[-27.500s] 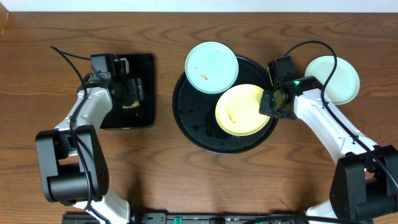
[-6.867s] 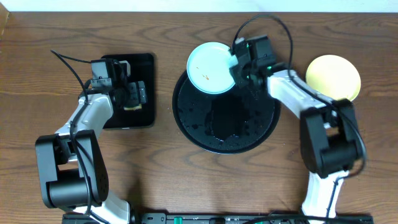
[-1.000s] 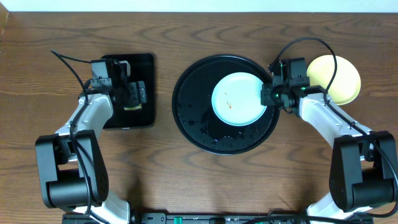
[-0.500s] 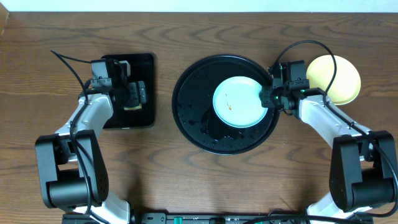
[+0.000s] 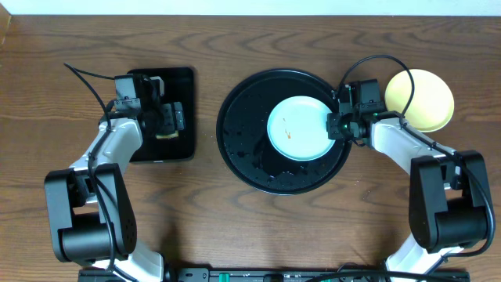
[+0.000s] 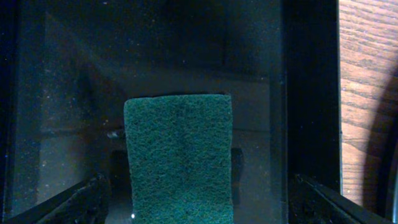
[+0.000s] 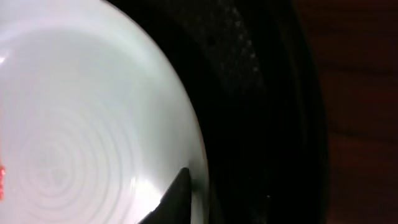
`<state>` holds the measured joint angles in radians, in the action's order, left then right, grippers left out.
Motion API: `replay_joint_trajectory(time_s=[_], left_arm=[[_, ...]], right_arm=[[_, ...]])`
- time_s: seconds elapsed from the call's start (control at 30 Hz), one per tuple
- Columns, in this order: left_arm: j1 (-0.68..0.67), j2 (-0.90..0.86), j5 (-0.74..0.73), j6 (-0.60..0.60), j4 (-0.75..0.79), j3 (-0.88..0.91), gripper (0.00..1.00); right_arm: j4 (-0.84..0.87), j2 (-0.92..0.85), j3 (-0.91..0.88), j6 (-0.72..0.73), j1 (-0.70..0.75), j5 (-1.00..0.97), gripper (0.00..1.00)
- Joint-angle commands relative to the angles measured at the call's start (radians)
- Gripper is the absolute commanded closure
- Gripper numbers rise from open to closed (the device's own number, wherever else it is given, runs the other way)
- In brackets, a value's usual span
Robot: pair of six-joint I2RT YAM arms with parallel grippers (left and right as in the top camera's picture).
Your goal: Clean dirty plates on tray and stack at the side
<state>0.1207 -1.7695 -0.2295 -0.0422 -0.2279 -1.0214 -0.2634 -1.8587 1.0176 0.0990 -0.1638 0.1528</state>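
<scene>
Overhead: the mint plate [image 5: 300,128], speckled orange, lies on the tray [image 5: 235,153]. Its rim is pinched by the right gripper [image 5: 335,125], a shallow hold from which it could slip.

Left wrist: the jaws of the left gripper [image 6: 202,196] are spread around the sponge [image 6: 179,155], which is not grasped.

Right wrist: one fingertip [image 7: 179,186] is made out; the other is lost against the black.

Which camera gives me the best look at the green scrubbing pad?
The left wrist view: the green scrubbing pad fills the middle, lying flat in the rectangular black tray. Overhead, the left gripper hides most of it. The right wrist view shows the mint plate and round tray, not the pad.
</scene>
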Motion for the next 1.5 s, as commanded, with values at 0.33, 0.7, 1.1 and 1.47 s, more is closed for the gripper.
replay_joint_trajectory(time_s=[0.33, 0.7, 1.1, 1.47], left_arm=[[0.002, 0.003, 0.006, -0.003, -0.002, -0.003, 0.09], [0.002, 0.003, -0.024, -0.003, -0.058, -0.003, 0.02], [0.002, -0.075, 0.018, -0.007, -0.077, -0.003, 0.41], [0.002, -0.104, 0.093, -0.007, -0.055, -0.004, 0.83]], right_arm=[[0.012, -0.005, -0.004, -0.006, -0.007, 0.001, 0.99], [0.014, -0.005, -0.004, -0.006, -0.008, 0.002, 0.97], [0.014, -0.005, -0.004, -0.006, -0.008, 0.009, 0.97], [0.017, -0.005, -0.004, -0.006, -0.008, 0.009, 0.97]])
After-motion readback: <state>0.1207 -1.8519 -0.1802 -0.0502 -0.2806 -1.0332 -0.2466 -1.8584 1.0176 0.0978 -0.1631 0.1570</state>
